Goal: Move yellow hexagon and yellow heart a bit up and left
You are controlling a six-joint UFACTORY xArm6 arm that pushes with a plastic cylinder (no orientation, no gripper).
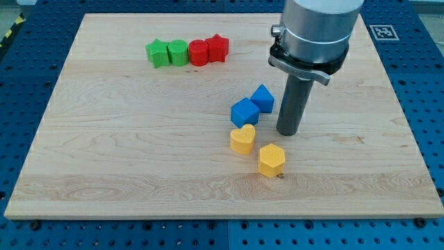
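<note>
The yellow hexagon [272, 160] lies on the wooden board, right of centre toward the view's bottom. The yellow heart [242, 139] lies just up and left of it, a small gap between them. My tip [288, 132] rests on the board right of the heart and just above the hexagon, close to both but touching neither. The rod rises to the arm's grey body at the view's top.
Two blue blocks [244, 112] [262, 98] sit directly above the heart, left of my tip. A row of two green blocks [159, 53] [178, 52] and two red blocks [199, 52] [218, 48] lies at the top left. The board [104, 160] is edged by a blue perforated table.
</note>
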